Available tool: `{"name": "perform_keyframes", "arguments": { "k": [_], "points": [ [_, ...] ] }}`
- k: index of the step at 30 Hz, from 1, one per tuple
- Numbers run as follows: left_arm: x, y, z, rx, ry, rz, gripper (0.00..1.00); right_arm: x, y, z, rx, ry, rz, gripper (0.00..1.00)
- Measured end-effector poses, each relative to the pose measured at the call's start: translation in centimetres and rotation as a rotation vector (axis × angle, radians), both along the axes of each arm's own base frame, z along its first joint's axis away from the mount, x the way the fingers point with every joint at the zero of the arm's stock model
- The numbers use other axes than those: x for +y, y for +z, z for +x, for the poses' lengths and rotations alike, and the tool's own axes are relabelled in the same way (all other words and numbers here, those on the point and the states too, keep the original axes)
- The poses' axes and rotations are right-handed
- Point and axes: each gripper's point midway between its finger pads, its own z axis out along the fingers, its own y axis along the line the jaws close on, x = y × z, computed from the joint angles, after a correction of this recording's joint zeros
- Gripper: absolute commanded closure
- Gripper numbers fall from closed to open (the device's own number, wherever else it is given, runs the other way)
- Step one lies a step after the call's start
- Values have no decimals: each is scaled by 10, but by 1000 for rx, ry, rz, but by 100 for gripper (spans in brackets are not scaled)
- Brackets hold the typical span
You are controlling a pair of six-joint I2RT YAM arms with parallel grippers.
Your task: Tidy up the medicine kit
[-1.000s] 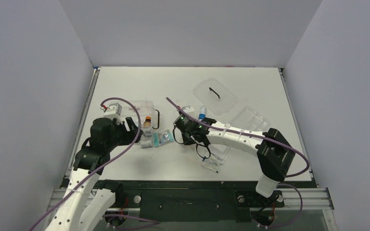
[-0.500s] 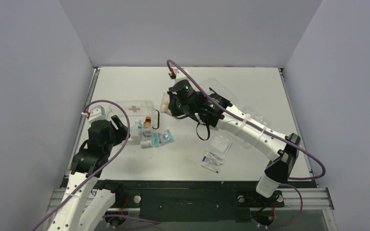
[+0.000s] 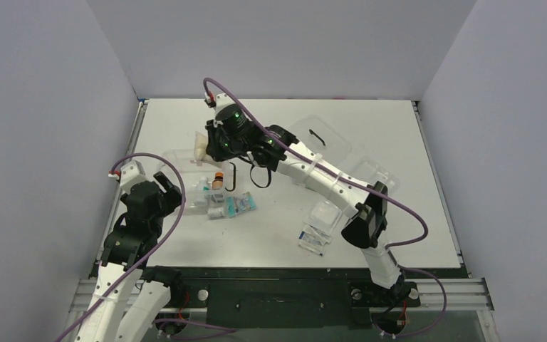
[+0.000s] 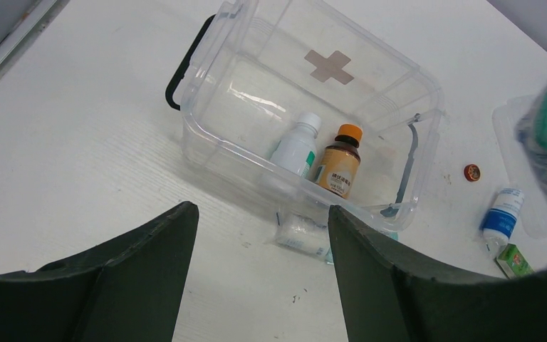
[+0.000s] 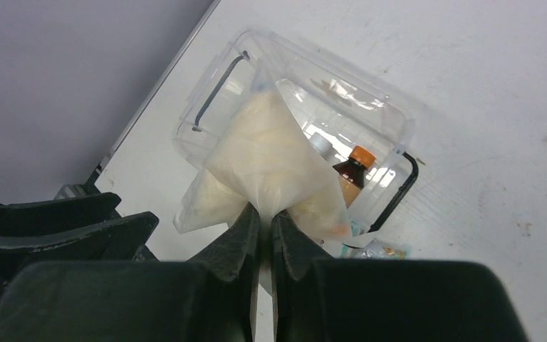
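Overhead view: within the last second your right pincer (image 3: 209, 147) has swung across from mid-table. It now hangs above the medicine kit (image 3: 178, 162), pinching a cream pouch (image 3: 199, 152). Your left pincer (image 3: 172, 189) has drawn back toward its base, away from the kit.

Left wrist view: the left pincer (image 4: 260, 285) is spread wide and holds nothing. The clear kit (image 4: 221, 135) lies just beyond its fingertips. A white bottle (image 4: 295, 146) and an orange-capped brown bottle (image 4: 338, 165) stand inside.

Right wrist view: the right pincer (image 5: 263, 214) is pressed together on the pouch (image 5: 263, 153). The pouch dangles beyond the fingertips, over the open kit (image 5: 370, 107). It looks ready to be lowered in beside the bottles.
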Motion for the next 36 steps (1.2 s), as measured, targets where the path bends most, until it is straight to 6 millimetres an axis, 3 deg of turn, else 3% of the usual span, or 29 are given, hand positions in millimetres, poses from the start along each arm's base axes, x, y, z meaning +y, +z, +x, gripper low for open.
{"name": "perform_keyframes", "arguments": {
  "k": [4, 12, 17, 23, 30, 36],
  "points": [
    [1, 0, 0, -2, 6, 1, 35, 21, -33, -3, 47, 53, -20, 100],
    [1, 1, -1, -5, 7, 1, 35, 55, -67, 1, 92, 107, 9, 100],
    [1, 2, -1, -8, 7, 0, 35, 69, -99, 8, 123, 102, 0, 100],
    [1, 2, -1, -11, 7, -1, 35, 68, -139, 18, 181, 66, -36, 100],
    [1, 2, -1, -11, 6, -1, 35, 56, -145, 40, 184, 19, -30, 100],
    [1, 2, -1, -11, 5, -2, 34, 33, -176, 54, 223, -34, -89, 100]
  ]
}}
